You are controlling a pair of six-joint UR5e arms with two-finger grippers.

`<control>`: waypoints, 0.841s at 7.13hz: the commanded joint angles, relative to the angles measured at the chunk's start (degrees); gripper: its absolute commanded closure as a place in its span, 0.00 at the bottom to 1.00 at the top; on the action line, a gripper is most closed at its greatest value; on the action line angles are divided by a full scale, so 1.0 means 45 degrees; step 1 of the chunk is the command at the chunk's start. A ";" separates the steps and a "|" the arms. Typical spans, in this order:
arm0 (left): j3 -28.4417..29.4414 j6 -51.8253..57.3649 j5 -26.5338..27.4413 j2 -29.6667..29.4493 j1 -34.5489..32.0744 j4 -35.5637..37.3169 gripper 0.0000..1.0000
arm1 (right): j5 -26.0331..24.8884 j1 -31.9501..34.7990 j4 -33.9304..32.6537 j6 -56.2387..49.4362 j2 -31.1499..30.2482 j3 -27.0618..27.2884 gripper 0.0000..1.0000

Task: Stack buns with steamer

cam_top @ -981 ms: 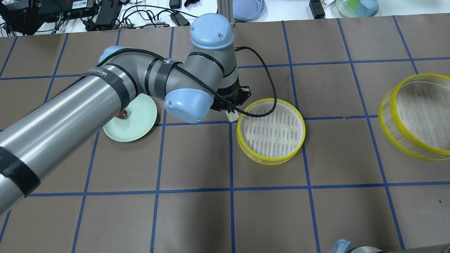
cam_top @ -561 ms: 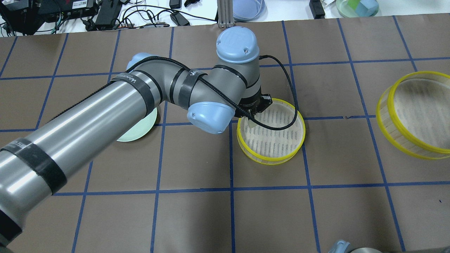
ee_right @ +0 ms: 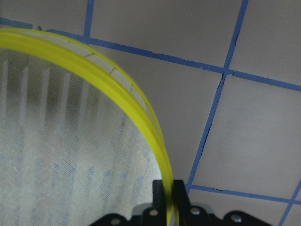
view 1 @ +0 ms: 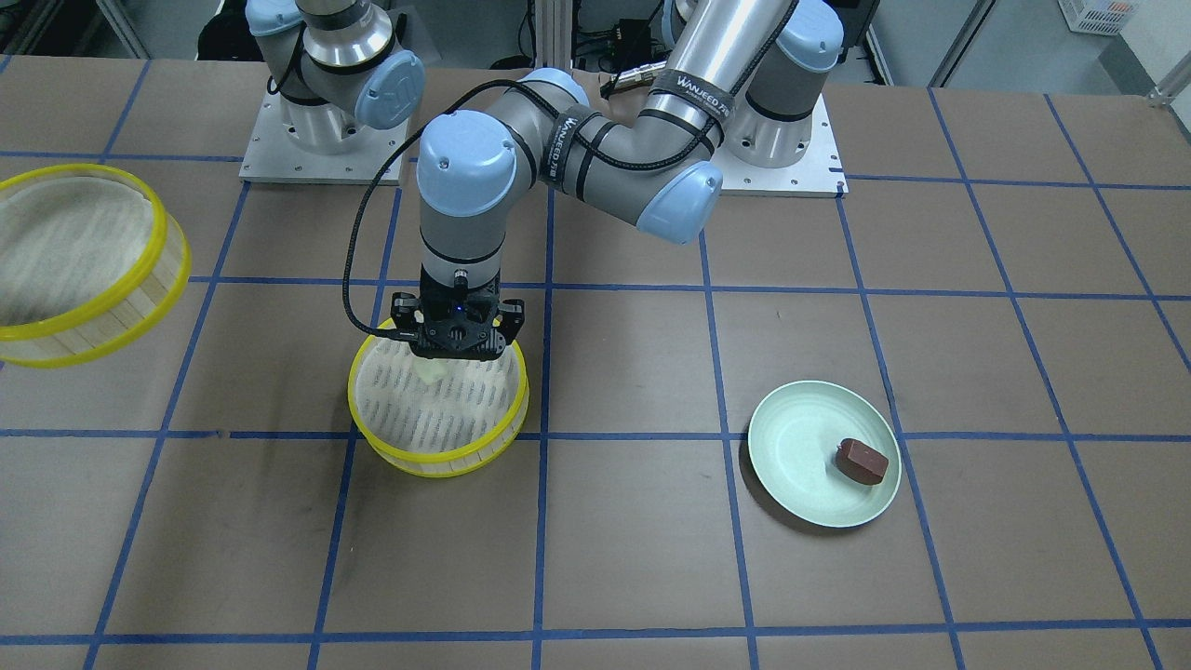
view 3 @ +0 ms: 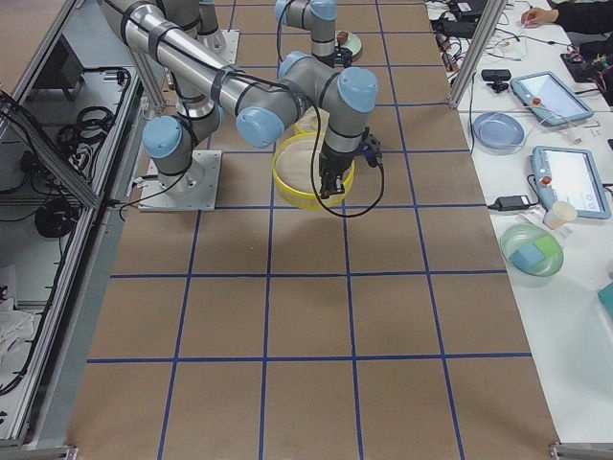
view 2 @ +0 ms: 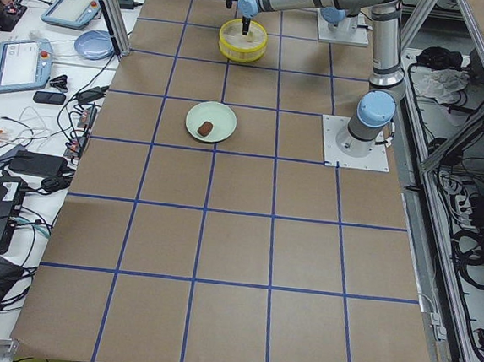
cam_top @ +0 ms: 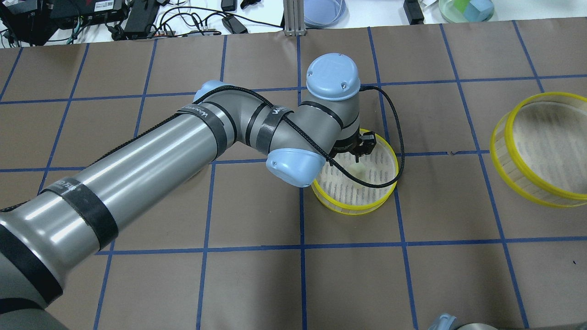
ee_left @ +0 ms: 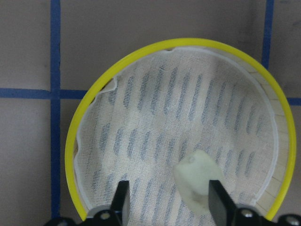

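The cream bun [ee_left: 195,181] lies on the mesh floor of the middle steamer tray [ee_left: 75,136], against one finger. My left gripper [ee_left: 168,197] is open just above it, its fingers wider apart than the bun. The same bun [cam_top: 360,169] and tray [cam_top: 353,208] show in the overhead view under the left gripper [cam_top: 360,153]. The brown bun [view 1: 861,461] sits on the pale green plate [view 1: 800,465]. My right gripper [ee_right: 167,188] is shut on the yellow rim of the second steamer tray [ee_right: 117,89], which it holds tilted above the table [cam_top: 541,146].
Tablets, cables and bowls lie along the table's far edge [cam_top: 321,11]. Blue tape lines grid the brown table cover [cam_top: 302,247]. The left arm [cam_top: 151,160] stretches across the table's left half and hides the plate in the overhead view.
My left arm swung right from the plate to the middle tray with the cream bun. The bun now rests on the mesh. The held tray on the right shifted slightly.
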 commanded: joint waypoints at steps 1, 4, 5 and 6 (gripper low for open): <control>0.0057 0.0302 0.0015 0.0268 0.0035 0.0244 0.00 | -0.0024 0.0836 -0.0444 0.1064 0.0015 0.0000 1.00; 0.0097 0.2074 0.0074 0.1359 0.2155 -0.0685 0.00 | 0.0171 0.4115 -0.0506 0.5197 0.0345 0.0078 1.00; 0.0097 0.2816 0.0151 0.1886 0.3034 -0.1717 0.00 | 0.0191 0.5304 -0.0506 0.6877 0.0579 0.0098 1.00; 0.0058 0.3423 0.0171 0.2220 0.4049 -0.2520 0.00 | 0.0230 0.6554 -0.0525 0.8866 0.0871 0.0156 1.00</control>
